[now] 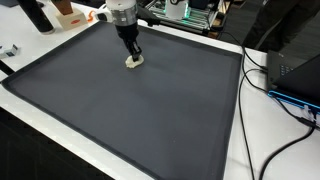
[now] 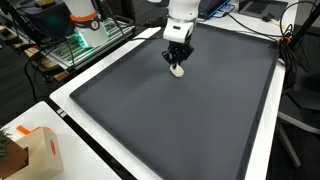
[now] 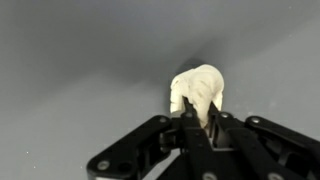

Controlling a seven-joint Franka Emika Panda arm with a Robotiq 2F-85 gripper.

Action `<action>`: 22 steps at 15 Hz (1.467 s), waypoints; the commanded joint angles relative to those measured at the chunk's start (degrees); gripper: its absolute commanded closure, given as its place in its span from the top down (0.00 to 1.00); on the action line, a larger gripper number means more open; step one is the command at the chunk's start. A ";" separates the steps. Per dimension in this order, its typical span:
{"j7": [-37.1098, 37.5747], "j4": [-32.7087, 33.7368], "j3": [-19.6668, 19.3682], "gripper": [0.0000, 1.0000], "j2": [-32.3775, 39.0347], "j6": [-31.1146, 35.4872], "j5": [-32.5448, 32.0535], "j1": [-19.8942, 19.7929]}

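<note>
Pincer: black (image 3: 199,128), with jointed metal-and-plastic linkages rising from the bottom edge of the wrist view; its two slim fingers are pressed together on the lower part of the toy. In both exterior views it points straight down from a white wrist (image 1: 132,55) (image 2: 176,60).
Toy: small cream-white animal figure (image 3: 198,90), smooth and rounded, with a lumpy body and stubby legs; it sits right of centre in the wrist view, pinched at its underside. In both exterior views it shows as a pale blob at the fingertips, down at the mat (image 1: 134,63) (image 2: 178,70), in the upper middle of the frame.
Mat: dark grey, matte, flat, rectangular (image 1: 130,110) (image 2: 180,120), with a thin raised-looking border.
Worktop: white, smooth, showing as a band around the mat (image 1: 236,130) (image 2: 70,95).
Cardboard box: brown with an orange mark, lower left corner (image 2: 30,150).
Cables: black, looping at the right edge (image 1: 285,95).
</note>
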 commanded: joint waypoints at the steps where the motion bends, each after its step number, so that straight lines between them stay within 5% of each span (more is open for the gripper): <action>1: -0.07 0.29 -1.07 0.03 0.81 0.61 -0.48 1.00; 2: 0.08 0.31 -1.18 0.03 0.81 0.61 -0.63 1.09; 3: 0.36 0.33 -1.26 0.38 0.70 0.43 -0.57 1.11; 6: -0.31 0.25 -0.96 0.52 0.41 0.51 0.00 0.85; 12: -0.39 0.25 -0.94 0.98 -0.14 -0.23 -0.16 0.94; 22: -5.06 -3.94 -0.13 1.00 -10.98 -6.84 -1.54 0.16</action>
